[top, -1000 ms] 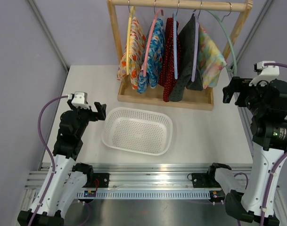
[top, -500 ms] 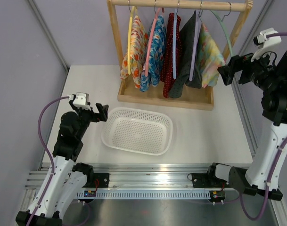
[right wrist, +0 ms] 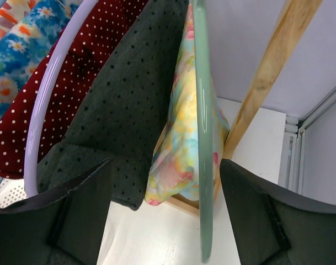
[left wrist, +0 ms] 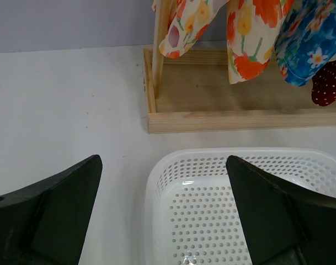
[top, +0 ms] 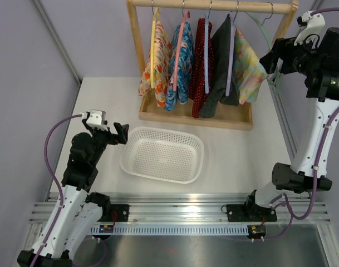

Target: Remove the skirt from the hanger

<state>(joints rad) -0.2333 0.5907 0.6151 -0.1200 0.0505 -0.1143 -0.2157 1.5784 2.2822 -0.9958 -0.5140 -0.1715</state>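
The pastel skirt point(right wrist: 176, 143), a soft thin cloth with blurred yellow, pink and green blots, is the one I take for the task's skirt. It hangs on the pale green plastic hanger point(right wrist: 203, 110) at the right end of the wooden rack point(top: 214, 6). The cloth is folded over the hanger and falls in loose folds. So nothing of the task is done: the skirt is on its hanger, and the hanger is on the round rail. In my judgement all of it is left: to take hold, to pull the cloth free, and probably to lay it in the basket.

The right gripper point(right wrist: 163, 165) is raised just beside this skirt. Its two black fingers stand wide apart, with the green hanger and the skirt's edge seen between them. As far as I can see they touch nothing, so it holds nothing.

Next on the rail hangs a dark grey felt-like skirt with small black dots point(right wrist: 118, 110) on a smooth lilac hanger point(right wrist: 41, 127). Then come a dark red skirt with white dots point(right wrist: 74, 77), a blue flowered skirt point(right wrist: 16, 49) and an orange flowered skirt point(left wrist: 250, 38).

In front of the rack, on the matte white table point(top: 241, 156), stands a white plastic basket point(left wrist: 156, 182) with rounded corners and many small holes. The left gripper point(left wrist: 162, 163) hovers well above the table at the basket's left end, its fingers spread wide with nothing between them.
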